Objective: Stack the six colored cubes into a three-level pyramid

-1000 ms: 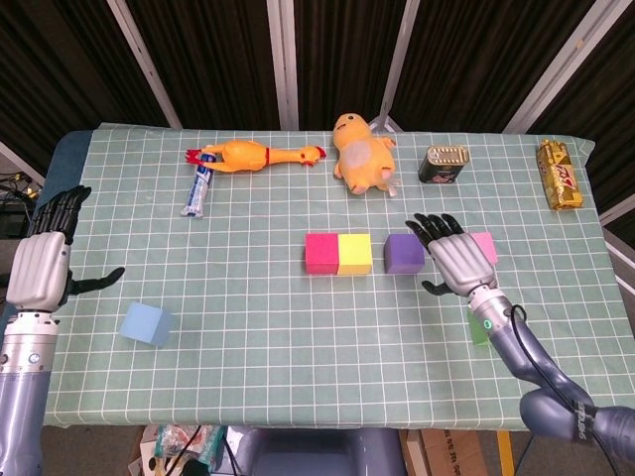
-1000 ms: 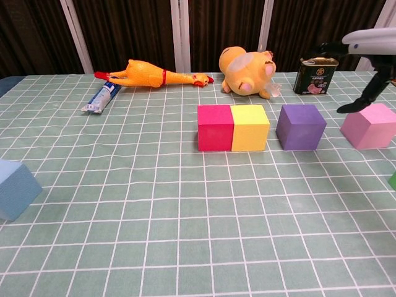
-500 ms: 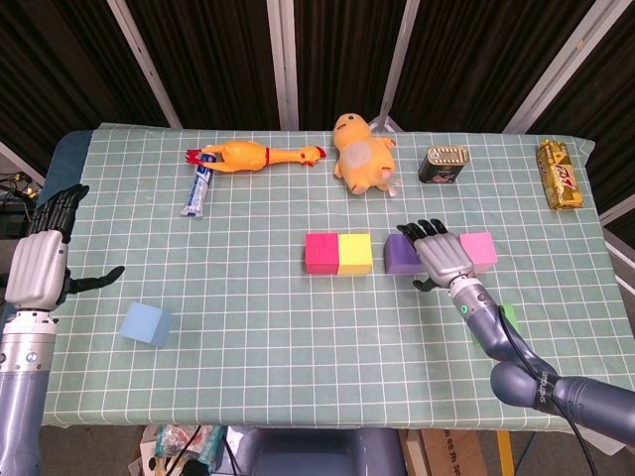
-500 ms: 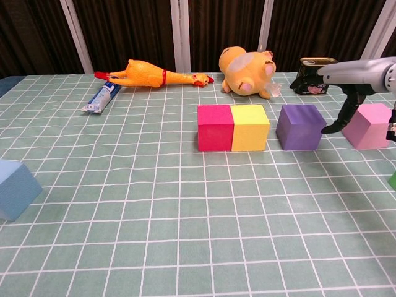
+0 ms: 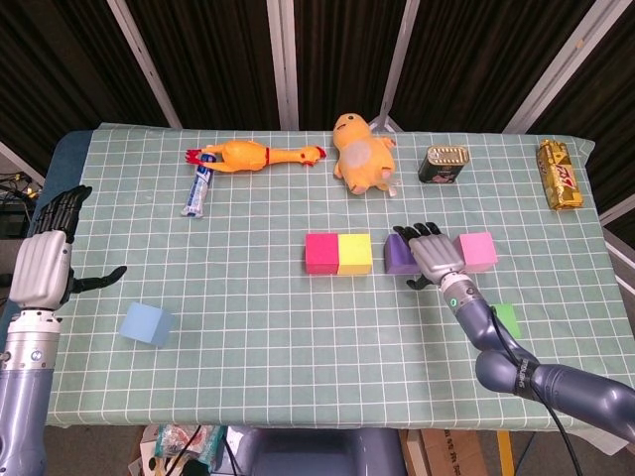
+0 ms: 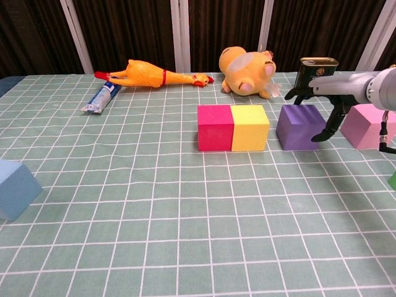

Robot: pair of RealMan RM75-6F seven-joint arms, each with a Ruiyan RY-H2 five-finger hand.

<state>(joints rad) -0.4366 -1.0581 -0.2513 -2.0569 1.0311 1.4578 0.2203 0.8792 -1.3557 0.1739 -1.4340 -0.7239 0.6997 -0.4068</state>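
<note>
A magenta cube and a yellow cube stand touching in mid-table, with a purple cube just to their right. My right hand is spread flat over the purple cube's right part, its thumb hanging down in front of the cube's near face, holding nothing. A pink cube sits right of the hand, and a green cube lies nearer the front right. Far left near the front is the blue cube. My left hand hovers at the table's left edge, fingers apart and empty.
Along the back lie a toothpaste tube, a rubber chicken, a yellow plush toy, a tin can and a gold packet. The green grid cloth covers the table.
My right hand has moved left, from over the pink cube to over the purple cube, uncovering more of the green cube. The left hand has hardly moved.
</note>
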